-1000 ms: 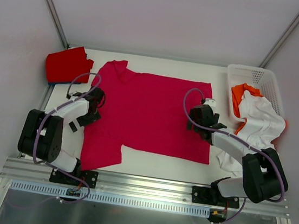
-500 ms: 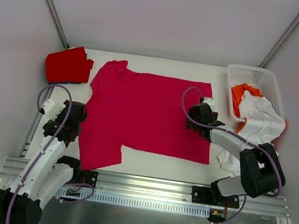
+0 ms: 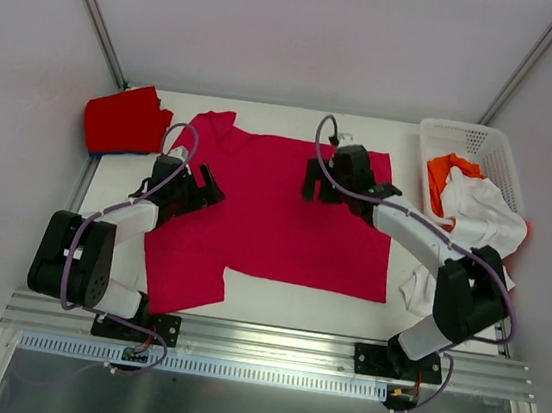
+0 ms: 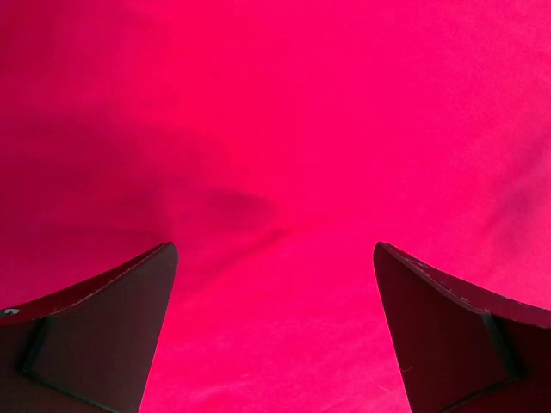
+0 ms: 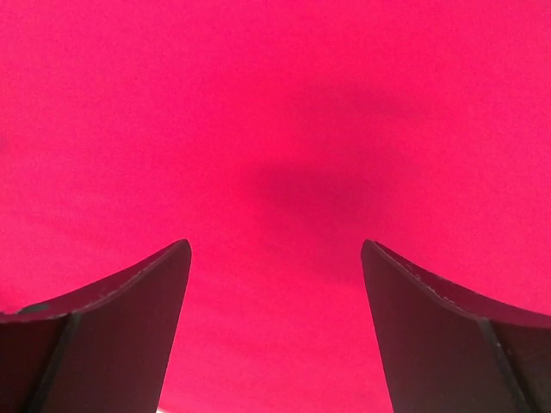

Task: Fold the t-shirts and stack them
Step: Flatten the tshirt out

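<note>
- The left gripper (image 3: 201, 186) stands with its jaws spread wide and nothing between them. In its wrist view only crimson-pink cloth shows in the gap, with a shallow crease just ahead of the fingertips (image 4: 129, 284).
- The right gripper (image 3: 316, 181) is also wide open and holds nothing. Smooth crimson-pink cloth fills its wrist view.
- The crimson-pink t-shirt (image 3: 274, 221) lies spread flat under both grippers. The left gripper is over the shirt's left part and the right gripper over its far right part.
- A folded red t-shirt (image 3: 123, 117) sits apart to the far left of the left gripper, at the table's (image 3: 284, 303) far left corner.
- To the right of the right gripper stands a white lattice basket (image 3: 485, 142). An orange t-shirt (image 3: 448, 171) lies in it, and a white t-shirt (image 3: 480, 227) spills over its near rim onto the table.
</note>
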Controlling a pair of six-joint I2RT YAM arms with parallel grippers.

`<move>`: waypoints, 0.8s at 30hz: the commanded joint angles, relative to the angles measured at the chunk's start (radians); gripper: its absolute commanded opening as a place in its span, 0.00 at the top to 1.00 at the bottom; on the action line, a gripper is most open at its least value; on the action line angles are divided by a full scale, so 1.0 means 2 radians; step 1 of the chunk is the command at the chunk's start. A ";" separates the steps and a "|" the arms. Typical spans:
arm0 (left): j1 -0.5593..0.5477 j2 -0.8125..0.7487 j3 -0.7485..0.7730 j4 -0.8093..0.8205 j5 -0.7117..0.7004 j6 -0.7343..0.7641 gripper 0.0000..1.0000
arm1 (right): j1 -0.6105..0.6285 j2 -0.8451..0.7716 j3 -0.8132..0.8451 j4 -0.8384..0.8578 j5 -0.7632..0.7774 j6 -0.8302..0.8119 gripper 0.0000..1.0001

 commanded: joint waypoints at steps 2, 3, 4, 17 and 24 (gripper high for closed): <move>0.001 -0.008 -0.020 0.109 0.089 0.030 0.01 | 0.011 0.113 0.164 -0.006 -0.146 -0.003 0.16; 0.001 -0.012 -0.025 0.117 0.088 0.031 0.01 | 0.012 0.139 0.234 -0.020 -0.169 -0.002 0.16; 0.001 -0.020 -0.036 0.121 0.088 0.031 0.01 | 0.011 0.166 0.272 -0.027 -0.178 0.000 0.16; 0.001 -0.079 -0.130 0.229 0.050 0.034 0.01 | 0.013 0.481 0.613 0.063 -0.262 0.123 0.16; 0.001 -0.161 -0.184 0.247 -0.020 0.028 0.01 | 0.029 0.503 0.565 0.179 -0.247 0.199 0.17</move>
